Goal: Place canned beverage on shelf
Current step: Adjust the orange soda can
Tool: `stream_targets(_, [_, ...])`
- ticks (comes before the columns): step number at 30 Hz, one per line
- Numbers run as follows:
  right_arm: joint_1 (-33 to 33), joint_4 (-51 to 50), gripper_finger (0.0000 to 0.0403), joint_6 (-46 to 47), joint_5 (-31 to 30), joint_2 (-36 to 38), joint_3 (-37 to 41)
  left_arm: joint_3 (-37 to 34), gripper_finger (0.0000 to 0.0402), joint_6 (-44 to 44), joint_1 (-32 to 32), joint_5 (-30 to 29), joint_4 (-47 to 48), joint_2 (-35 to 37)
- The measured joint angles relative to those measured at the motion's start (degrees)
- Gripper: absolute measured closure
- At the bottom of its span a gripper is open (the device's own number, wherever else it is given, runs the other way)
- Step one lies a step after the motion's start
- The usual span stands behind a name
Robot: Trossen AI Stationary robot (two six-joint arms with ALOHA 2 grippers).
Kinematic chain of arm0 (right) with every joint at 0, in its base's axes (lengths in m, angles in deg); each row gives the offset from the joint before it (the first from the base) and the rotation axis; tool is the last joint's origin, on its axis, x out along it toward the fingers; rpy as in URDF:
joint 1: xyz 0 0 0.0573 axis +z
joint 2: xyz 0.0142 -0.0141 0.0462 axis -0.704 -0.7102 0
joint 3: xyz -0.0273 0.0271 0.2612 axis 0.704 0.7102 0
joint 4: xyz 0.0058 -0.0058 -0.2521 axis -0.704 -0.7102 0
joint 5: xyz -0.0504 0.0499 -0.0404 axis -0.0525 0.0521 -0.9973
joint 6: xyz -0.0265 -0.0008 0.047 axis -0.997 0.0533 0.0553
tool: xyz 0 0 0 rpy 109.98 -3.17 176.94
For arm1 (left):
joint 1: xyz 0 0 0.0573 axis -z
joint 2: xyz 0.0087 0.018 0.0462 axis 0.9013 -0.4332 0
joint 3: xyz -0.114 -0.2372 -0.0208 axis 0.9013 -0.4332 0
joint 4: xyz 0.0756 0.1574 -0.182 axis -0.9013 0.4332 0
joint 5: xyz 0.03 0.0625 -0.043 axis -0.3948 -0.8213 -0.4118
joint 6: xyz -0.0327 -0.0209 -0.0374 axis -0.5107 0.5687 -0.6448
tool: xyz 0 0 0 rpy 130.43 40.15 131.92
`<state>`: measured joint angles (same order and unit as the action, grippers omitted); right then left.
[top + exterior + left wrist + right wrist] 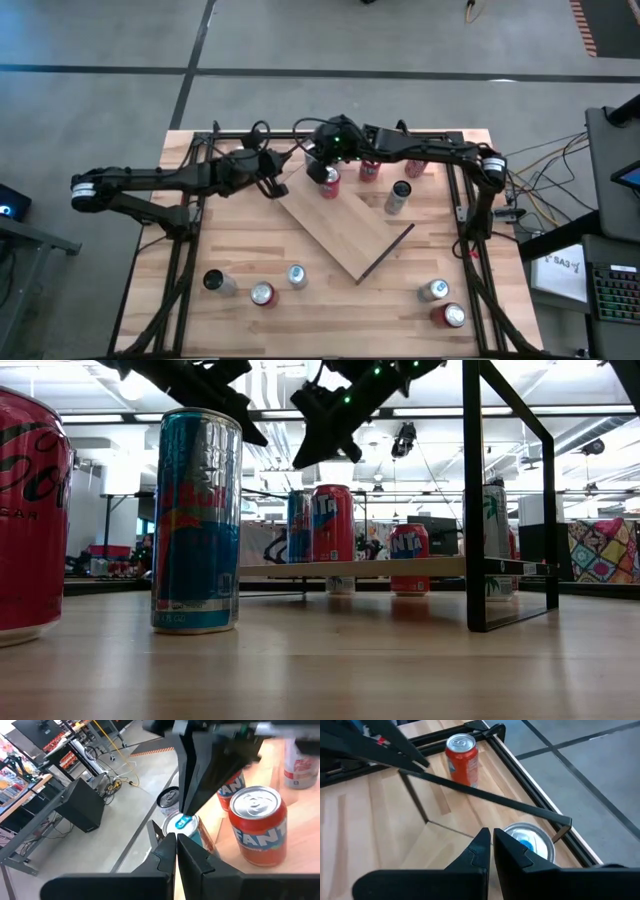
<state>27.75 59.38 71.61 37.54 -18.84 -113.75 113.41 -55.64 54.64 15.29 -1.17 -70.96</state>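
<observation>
Both grippers, left gripper and right gripper, hover with fingers shut, holding nothing, above the shelf's far corner; I'd open wide before descending around the red can there

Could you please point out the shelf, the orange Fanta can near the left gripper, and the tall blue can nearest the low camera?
shelf [345, 230]: high view, bare middle of board.
orange Fanta can [260, 827]: left wrist view, its side.
tall blue can [197, 520]: low view, mid-body.
</observation>
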Motion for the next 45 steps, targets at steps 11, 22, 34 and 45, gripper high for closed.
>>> stream_targets(11, [5.3,-10.0,0.0390,0.8,0.0,5.2,0.0,0.0,0.0402,-0.4,4.9,0.0,0.4,0.7])
stream_targets(22, [10.2,-18.2,0.0390,6.7,1.3,6.5,0.1,0.0,0.0402,-0.5,10.1,-0.3,0.4,0.8])
stream_targets(34, [11.6,-19.0,0.0390,9.2,1.5,6.3,2.9,0.0,0.0402,-0.8,13.2,-0.2,0.4,0.8])
stream_targets(45, [9.7,-15.1,0.0390,7.7,1.1,6.2,8.6,0.0,0.0402,-0.8,13.2,-0.2,0.4,0.8])
